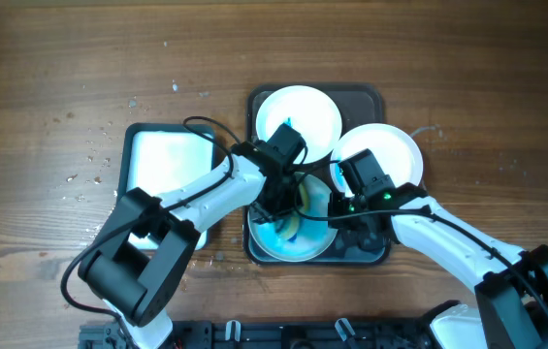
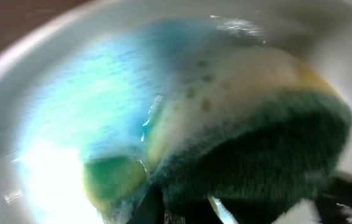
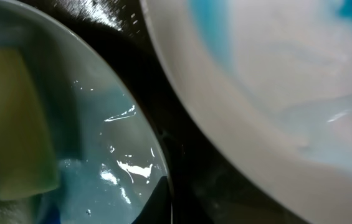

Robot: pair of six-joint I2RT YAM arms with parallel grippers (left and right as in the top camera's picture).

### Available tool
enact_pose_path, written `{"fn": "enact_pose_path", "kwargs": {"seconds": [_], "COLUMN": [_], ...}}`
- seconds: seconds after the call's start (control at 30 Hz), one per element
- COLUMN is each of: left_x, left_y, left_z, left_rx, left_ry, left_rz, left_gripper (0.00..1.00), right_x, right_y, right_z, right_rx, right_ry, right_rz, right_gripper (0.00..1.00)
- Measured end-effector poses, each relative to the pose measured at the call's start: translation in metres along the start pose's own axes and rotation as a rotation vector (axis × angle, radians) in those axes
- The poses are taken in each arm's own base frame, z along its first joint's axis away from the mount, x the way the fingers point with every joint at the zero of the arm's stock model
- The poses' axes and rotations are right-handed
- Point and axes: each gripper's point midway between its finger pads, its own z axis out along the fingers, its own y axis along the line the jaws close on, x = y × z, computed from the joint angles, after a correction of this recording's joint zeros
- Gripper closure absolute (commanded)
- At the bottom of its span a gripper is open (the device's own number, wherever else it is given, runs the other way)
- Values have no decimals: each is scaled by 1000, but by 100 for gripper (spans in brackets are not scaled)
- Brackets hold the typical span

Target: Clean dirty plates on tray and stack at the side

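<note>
Left gripper point(image 1: 281, 199) clamped on sponge point(image 2: 250, 143), pressing it into near plate point(image 1: 288, 242) (wet blue film). Right gripper point(image 1: 339, 194) low between near plate and right plate point(image 1: 390, 150); opening not discernible. Far plate point(image 1: 298, 116) on tray point(image 1: 370, 97).

sponge point(image 2: 250, 143): blurred | front plate point(image 1: 275, 240): partly hidden | tray point(image 1: 366, 97): partly covered

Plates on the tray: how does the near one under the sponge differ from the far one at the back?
The near plate is covered in a wet blue film; the far plate looks almost wholly white. The near plate has the sponge pressed into it; the far plate holds nothing. Both are round, white, similar in size, and sit on the dark tray.
</note>
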Motion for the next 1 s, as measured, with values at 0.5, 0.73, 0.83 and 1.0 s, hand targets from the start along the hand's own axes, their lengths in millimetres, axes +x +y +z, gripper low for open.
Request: {"fn": "enact_pose_path", "kwargs": {"seconds": [0.5, 0.73, 0.83, 1.0], "left_x": [-13, 13, 15, 24], "left_y": [-16, -55, -57, -35], "left_z": [-1, 9, 10, 9], "left_rx": [162, 252, 261, 152], "left_ry": [-21, 12, 23, 74], "left_rz": [106, 207, 212, 201], "left_gripper": [96, 96, 96, 96], "right_x": [-12, -12, -12, -10], "right_y": [-14, -14, -14, -10], "right_z": [-2, -2, -2, -1], "right_rx": [56, 55, 55, 41], "right_ry": [-50, -52, -52, -45], "right_rz": [82, 92, 92, 83], "right_gripper": [96, 96, 96, 96]}}
